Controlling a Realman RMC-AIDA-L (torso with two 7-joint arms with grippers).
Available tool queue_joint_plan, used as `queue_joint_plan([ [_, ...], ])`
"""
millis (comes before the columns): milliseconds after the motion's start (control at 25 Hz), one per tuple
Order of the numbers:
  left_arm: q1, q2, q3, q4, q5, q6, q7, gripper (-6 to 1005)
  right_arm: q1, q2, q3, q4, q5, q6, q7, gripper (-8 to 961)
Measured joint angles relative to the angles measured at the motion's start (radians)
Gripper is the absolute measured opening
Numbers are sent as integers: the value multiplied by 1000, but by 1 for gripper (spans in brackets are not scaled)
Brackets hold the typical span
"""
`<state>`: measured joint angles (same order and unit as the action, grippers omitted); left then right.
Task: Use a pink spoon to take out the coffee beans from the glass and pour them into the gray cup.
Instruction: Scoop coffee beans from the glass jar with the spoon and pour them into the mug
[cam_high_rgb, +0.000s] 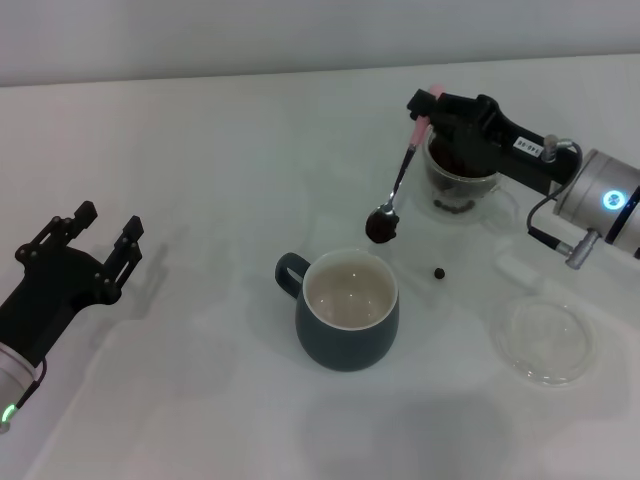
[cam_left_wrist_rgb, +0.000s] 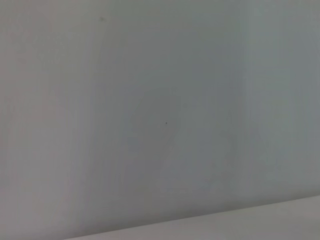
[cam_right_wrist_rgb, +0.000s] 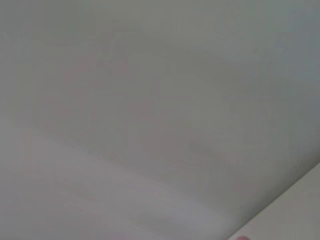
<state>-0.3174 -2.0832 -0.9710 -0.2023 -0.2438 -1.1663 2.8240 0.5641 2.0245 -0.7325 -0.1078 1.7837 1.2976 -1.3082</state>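
While my right claw (cam_high_rgb: 428, 108) clamps the spoon (cam_high_rgb: 402, 170) by its pink handle, bean-loaded bowl hangs at the cup's (cam_high_rgb: 347, 310) 1 o'clock, glass (cam_high_rgb: 458, 180) behind; left claw (cam_high_rgb: 95, 238) parked, fingers spread, holding nothing.

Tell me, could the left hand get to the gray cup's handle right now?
Probably yes. The left hand sits open, off to the left, the gray cup has its handle turned that way, and only bare table lies between.
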Motion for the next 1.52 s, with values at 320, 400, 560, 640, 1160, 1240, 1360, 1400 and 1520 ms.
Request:
queue_joint_plan([
  [320,5,0,0,0,0,1,0,577,32,3,-67,12,0,22,-13,145],
  [400,7,0,0,0,0,2,0,577,40,3,-74,18,0,25,-20,145],
  [560,12,-1,0,0,0,3,0,577,53,3,-83,18,0,46,-55,145],
  [640,13,-1,0,0,0,3,0,577,56,3,-84,14,0,55,-83,145],
  [1160,10,-2,2,0,0,10,0,576,50,2,-87,-8,0,122,-330,144],
  [1240,10,-2,2,0,0,11,0,576,51,2,-91,-8,-1,146,-380,144],
  [1360,12,-2,2,0,0,11,0,577,55,3,-100,-5,-1,167,-444,145],
  [1400,13,-2,2,0,0,11,0,577,56,3,-102,-3,-1,171,-460,145],
  [1520,13,-2,2,0,0,11,0,577,56,3,-107,-1,-1,178,-481,145],
])
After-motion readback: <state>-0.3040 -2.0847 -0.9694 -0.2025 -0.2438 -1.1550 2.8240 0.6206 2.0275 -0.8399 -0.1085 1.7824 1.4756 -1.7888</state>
